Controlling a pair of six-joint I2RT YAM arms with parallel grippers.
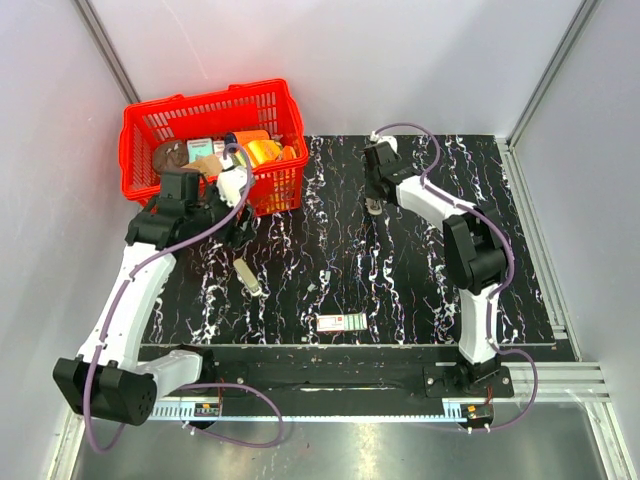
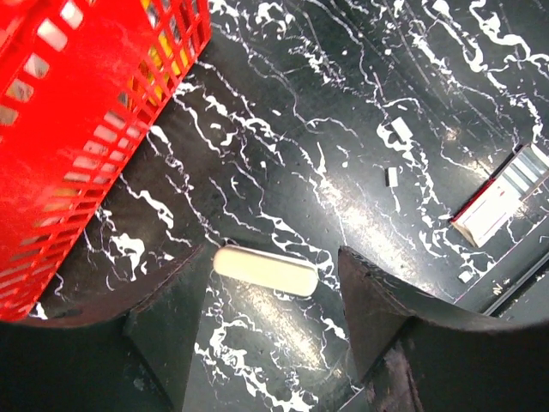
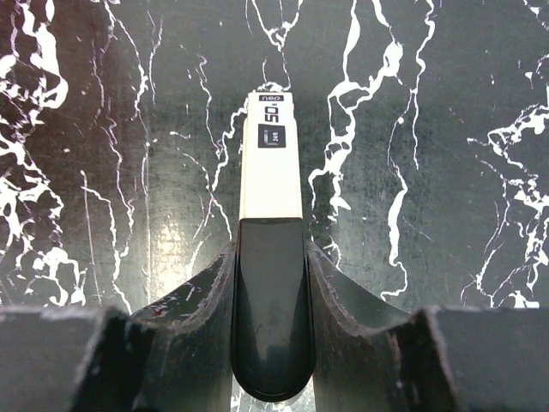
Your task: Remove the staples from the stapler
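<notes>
Plain piece: slim, pale beige, round-ended; lay flat on the black marbled mat (image 1: 420, 290), near the red basket (image 1: 205, 97); its underside was not visible from the left wrist.

Left gripper (image 2: 273, 256): fingers spread wide, empty; the plain piece showed between them, touching neither.

Right gripper (image 3: 270, 251): clamped on the slim stapler (image 3: 270, 163), cream with a glossy black near end, printed "50".

Counts: one stapler; one basket; one white box (image 1: 342, 322) with green-and-red print; one plain beige piece; a pale chip (image 2: 401, 130) and a smaller one (image 2: 392, 177), too small to identify.

Basket contents were jumbled and partly behind the left arm; the box was cut off at the left wrist view's edge; the stapler was barely visible from above.
</notes>
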